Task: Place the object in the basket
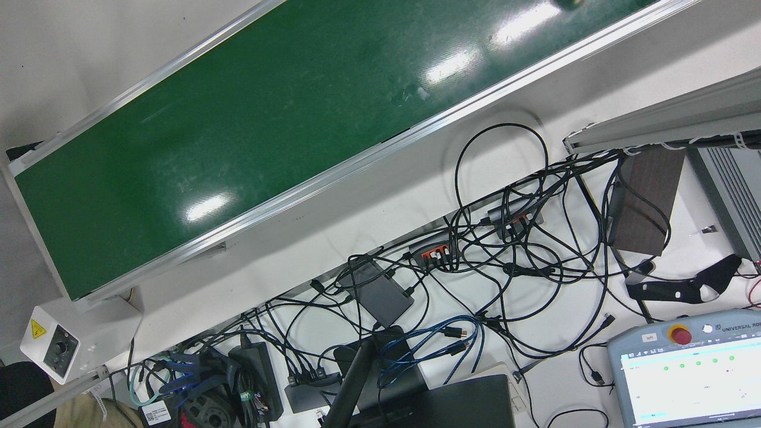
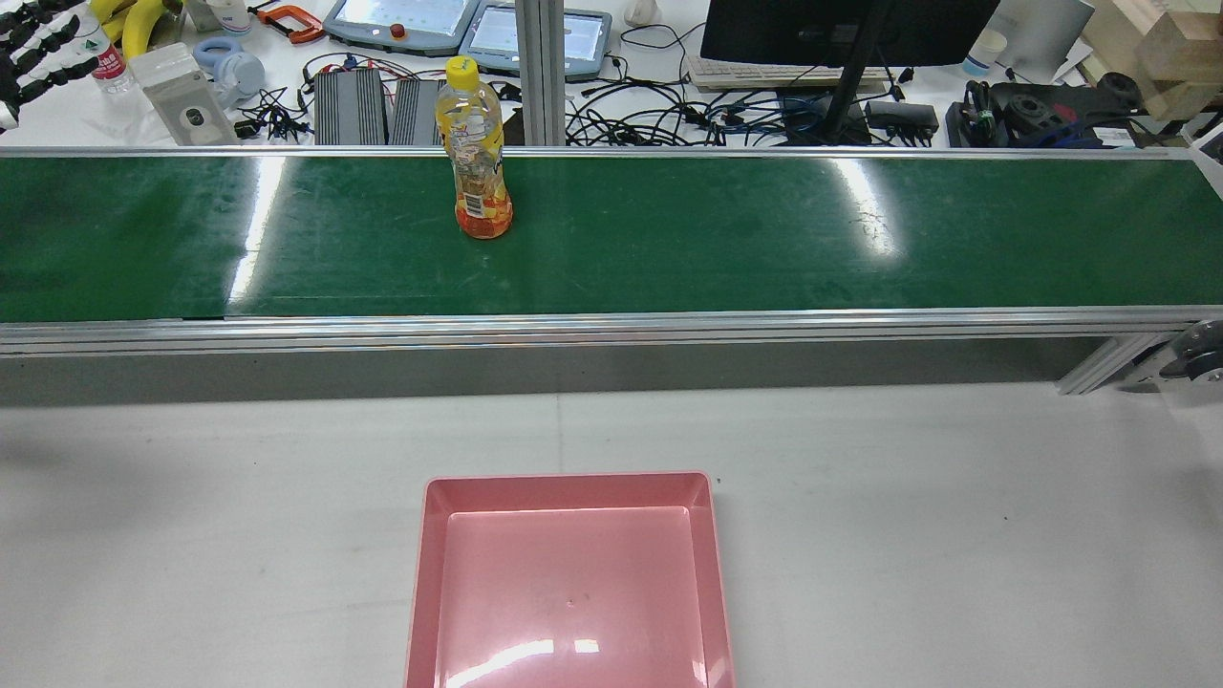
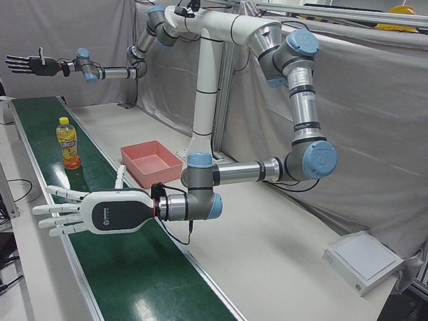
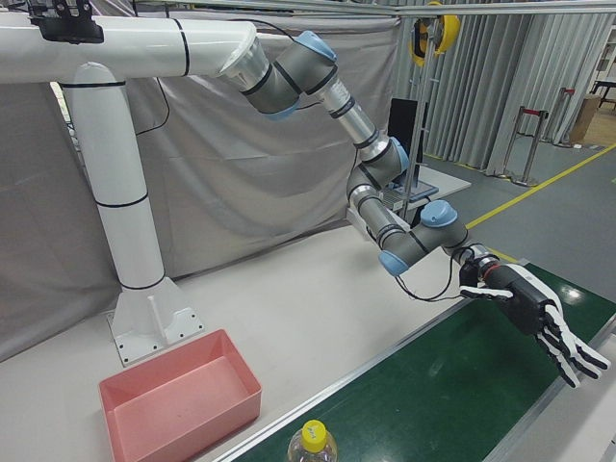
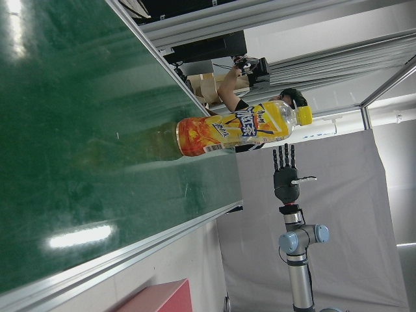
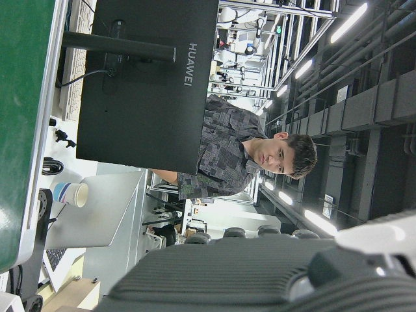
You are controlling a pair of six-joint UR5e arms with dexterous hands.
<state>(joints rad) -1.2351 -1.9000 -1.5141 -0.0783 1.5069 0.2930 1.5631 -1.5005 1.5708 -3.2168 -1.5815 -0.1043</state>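
A green conveyor belt (image 2: 669, 239) runs across the station, edged by aluminium rails; beyond it, a cluttered desk holds tangled black cables (image 1: 511, 261), two teach pendants (image 2: 401, 19), a dark monitor (image 2: 841, 29), bananas (image 2: 143, 19), a paper cup (image 2: 994, 46) and a water bottle (image 2: 100, 53), while a man in a patterned shirt (image 6: 240, 156) stands behind the monitor

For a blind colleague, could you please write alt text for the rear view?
A yellow-capped juice bottle stands upright on a green conveyor belt. Nearer the camera, an empty pink basket sits on the white table. One dark robot hand shows at the top left corner.
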